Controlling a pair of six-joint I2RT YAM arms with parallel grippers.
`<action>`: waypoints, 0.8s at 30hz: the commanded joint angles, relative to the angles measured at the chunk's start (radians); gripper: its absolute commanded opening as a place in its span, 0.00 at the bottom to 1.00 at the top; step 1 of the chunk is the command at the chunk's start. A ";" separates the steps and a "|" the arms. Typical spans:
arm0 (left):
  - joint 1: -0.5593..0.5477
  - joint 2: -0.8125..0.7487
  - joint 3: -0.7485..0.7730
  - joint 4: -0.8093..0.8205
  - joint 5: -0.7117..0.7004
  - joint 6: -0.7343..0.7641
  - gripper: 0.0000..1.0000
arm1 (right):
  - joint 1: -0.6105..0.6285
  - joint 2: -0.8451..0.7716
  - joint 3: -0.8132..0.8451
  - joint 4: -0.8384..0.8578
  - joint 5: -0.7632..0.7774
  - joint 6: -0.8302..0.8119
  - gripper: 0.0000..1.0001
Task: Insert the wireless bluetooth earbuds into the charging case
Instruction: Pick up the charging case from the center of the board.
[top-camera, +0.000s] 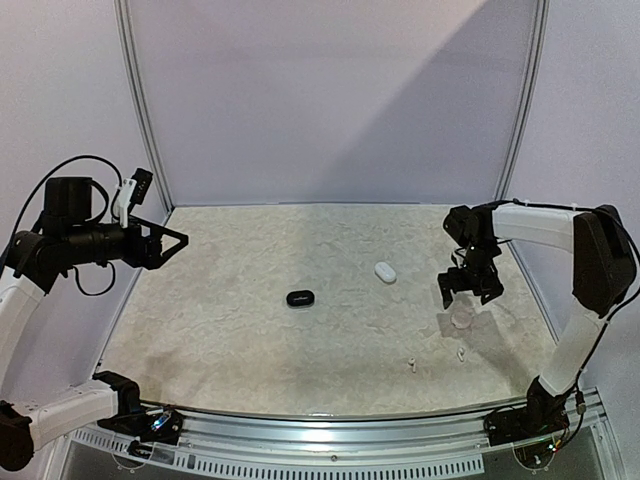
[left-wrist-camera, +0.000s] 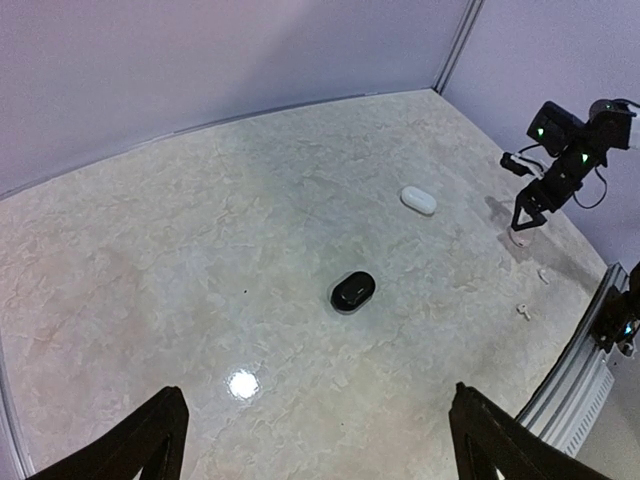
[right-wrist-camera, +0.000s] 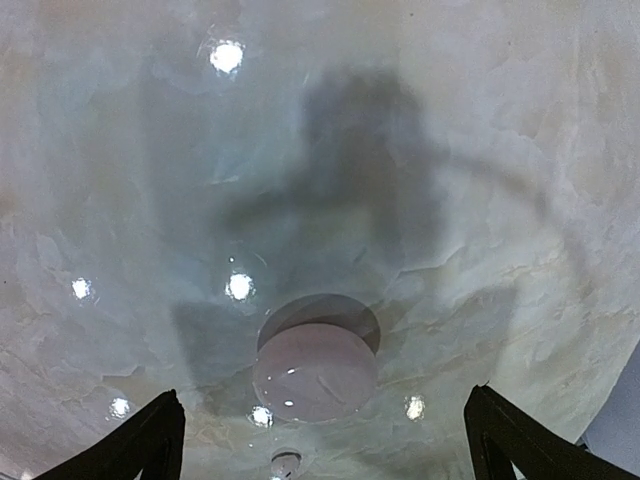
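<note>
Marbled tabletop (top-camera: 230, 330) lies open around the black oval case (top-camera: 299, 297); two tiny white stemmed earbuds (top-camera: 410, 364) sit toward the front-right edge. Both the left tool (top-camera: 178, 243) and right tool (top-camera: 462, 298) gape empty.

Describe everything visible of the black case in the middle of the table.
The black case is a small, glossy, rounded oval like a pebble, plastic by its look. It seems shut; no opening shows. It lies flat near the middle of the marbled table, standing alone, with nothing touching it or lying against it.
</note>
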 joint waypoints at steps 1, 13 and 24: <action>0.012 -0.018 -0.013 0.009 0.005 0.020 0.93 | -0.021 0.035 -0.042 0.074 -0.030 0.001 0.98; 0.012 -0.016 -0.013 0.007 0.002 0.031 0.92 | -0.031 0.079 -0.130 0.161 -0.089 0.037 0.74; 0.012 -0.004 -0.013 0.012 0.004 0.038 0.92 | -0.032 0.060 -0.157 0.140 -0.081 0.073 0.68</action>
